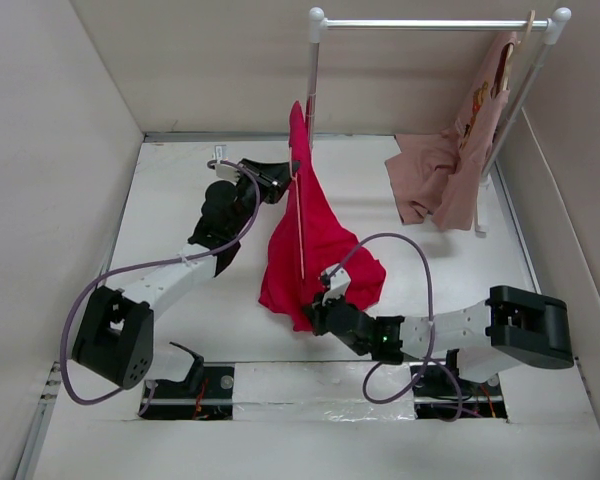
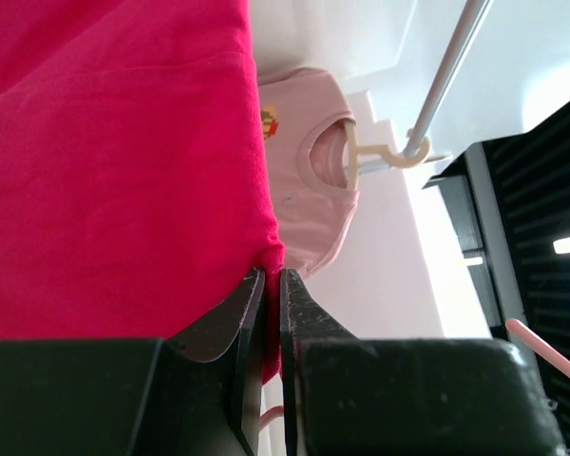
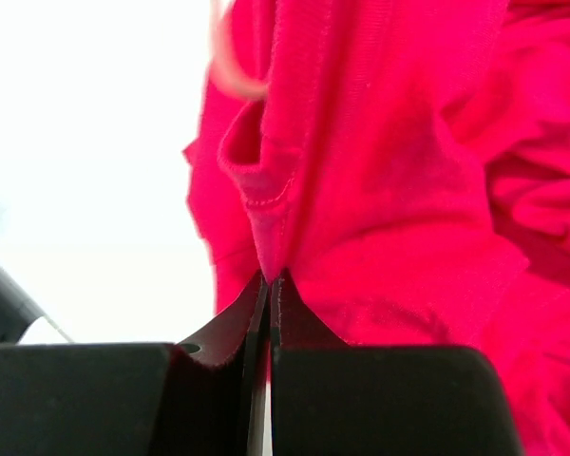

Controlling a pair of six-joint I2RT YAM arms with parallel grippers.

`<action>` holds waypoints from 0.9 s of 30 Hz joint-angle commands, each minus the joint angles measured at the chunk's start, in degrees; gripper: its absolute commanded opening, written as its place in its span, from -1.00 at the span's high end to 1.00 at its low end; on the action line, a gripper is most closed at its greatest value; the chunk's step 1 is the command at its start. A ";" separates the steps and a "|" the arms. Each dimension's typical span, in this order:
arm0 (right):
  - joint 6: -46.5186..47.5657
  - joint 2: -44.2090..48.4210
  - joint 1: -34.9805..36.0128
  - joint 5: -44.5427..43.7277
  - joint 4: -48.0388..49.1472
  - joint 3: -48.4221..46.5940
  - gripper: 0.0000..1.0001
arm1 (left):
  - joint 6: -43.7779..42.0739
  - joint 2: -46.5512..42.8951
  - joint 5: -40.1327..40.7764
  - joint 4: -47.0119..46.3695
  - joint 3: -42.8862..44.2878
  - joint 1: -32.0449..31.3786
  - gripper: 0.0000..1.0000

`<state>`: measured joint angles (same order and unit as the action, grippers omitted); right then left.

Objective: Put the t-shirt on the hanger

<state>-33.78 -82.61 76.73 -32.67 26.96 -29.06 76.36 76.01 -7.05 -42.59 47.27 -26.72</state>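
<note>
The crimson t-shirt point(image 1: 315, 235) hangs stretched in mid-air over the table's centre, its top near the rack's left post. A thin salmon hanger point(image 1: 300, 235) shows as a wire line running down the front of the cloth. My left gripper point(image 1: 285, 182) is shut on the shirt's upper left edge; its wrist view shows red cloth point(image 2: 123, 161) pinched between the left gripper's tips point(image 2: 274, 275) and a length of salmon hanger wire point(image 2: 551, 356) at the lower right. My right gripper point(image 1: 320, 312) is shut on the lower hem, where a stitched fold point(image 3: 266, 204) runs into its tips point(image 3: 269, 277).
A white clothes rack point(image 1: 430, 22) stands at the back right. A dusty pink shirt point(image 1: 460, 150) hangs from it on a pale tan hanger point(image 2: 385, 157), with its lower part lying on the table. Beige walls close in the left, back and right sides.
</note>
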 commanded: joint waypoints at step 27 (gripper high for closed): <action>12.06 22.41 5.90 -0.12 -27.69 -15.69 1.00 | -5.17 -2.97 4.25 -22.36 -13.16 -1.32 1.00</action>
<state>-25.56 -59.33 82.61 -31.46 1.28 -43.62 71.20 76.03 -1.30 -58.06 34.30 -28.38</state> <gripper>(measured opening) 0.022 0.043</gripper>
